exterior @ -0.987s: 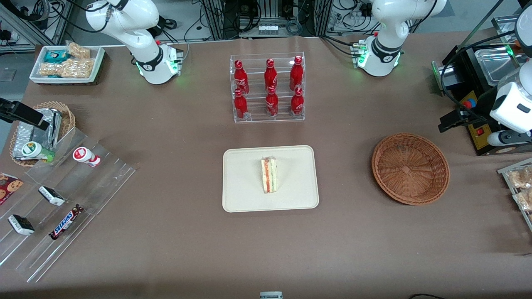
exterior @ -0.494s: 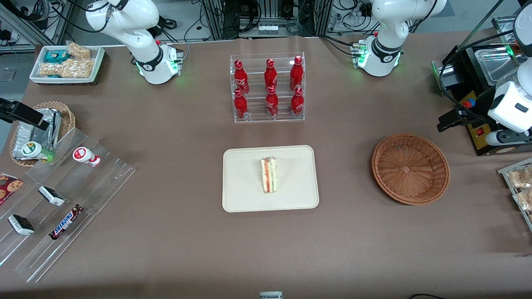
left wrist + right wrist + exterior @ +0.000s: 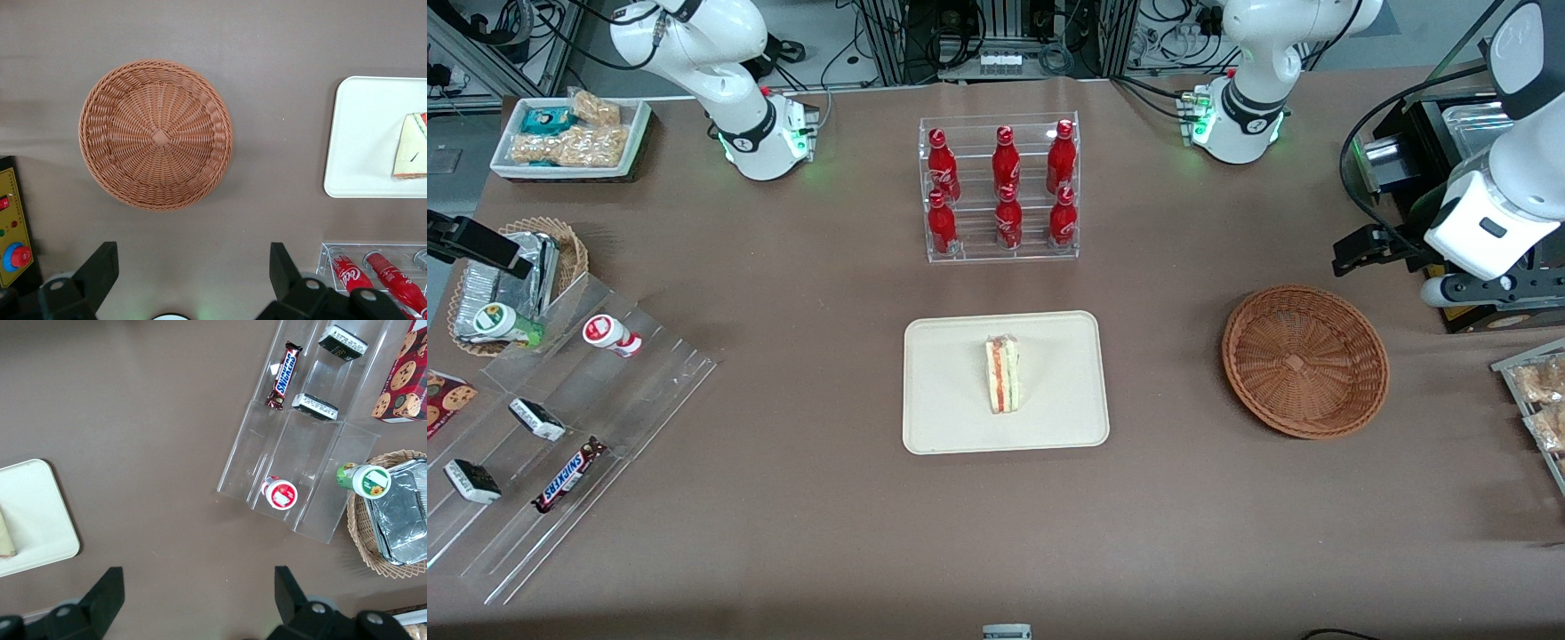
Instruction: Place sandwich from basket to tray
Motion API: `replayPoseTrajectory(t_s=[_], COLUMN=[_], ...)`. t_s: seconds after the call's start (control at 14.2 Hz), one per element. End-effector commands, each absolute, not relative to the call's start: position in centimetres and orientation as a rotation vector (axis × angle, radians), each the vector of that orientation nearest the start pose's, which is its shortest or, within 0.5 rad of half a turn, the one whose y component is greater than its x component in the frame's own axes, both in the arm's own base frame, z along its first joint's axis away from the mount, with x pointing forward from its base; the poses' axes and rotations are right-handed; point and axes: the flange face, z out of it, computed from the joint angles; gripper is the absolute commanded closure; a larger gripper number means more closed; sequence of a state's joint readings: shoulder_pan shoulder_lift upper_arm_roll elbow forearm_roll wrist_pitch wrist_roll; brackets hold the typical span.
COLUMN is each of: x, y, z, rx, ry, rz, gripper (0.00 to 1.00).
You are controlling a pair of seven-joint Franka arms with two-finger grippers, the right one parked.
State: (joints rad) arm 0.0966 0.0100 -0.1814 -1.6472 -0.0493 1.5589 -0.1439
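Note:
The sandwich (image 3: 1003,373) lies on its side in the middle of the cream tray (image 3: 951,418), its red and green filling edge showing. The wrist view catches one end of the sandwich (image 3: 412,155) on the tray (image 3: 360,133). The round reddish-brown basket (image 3: 1305,360) sits toward the working arm's end of the table with nothing in it. My left gripper (image 3: 1489,298) hangs high above the table, beside the basket (image 3: 157,137) and farther from the front camera than it. The gripper (image 3: 192,267) is open, with only bare table between its fingers.
A clear rack of red cola bottles (image 3: 1001,188) stands farther from the front camera than the tray. A black control box (image 3: 1449,293) with a red button sits under the working arm. Snack bags (image 3: 1538,391) lie at that table end. Acrylic steps with candy bars (image 3: 560,427) lie toward the parked arm's end.
The left arm has swung a little toward the parked arm's end of the table, staying high. The sandwich, tray and basket have not moved.

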Motion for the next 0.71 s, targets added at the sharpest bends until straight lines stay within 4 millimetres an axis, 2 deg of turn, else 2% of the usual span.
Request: replayPoseTrajectory(t_s=[0.0, 0.49, 0.63], x=[54.5, 54.7, 54.9], y=[-5.8, -4.1, -4.1], z=[58.5, 58.9, 60.2], rx=[-3.172, -3.174, -3.141], ry=[-0.070, -0.097, -0.082], rz=[0.176, 0.150, 0.095], gripper=[0.00, 0.00, 0.00])
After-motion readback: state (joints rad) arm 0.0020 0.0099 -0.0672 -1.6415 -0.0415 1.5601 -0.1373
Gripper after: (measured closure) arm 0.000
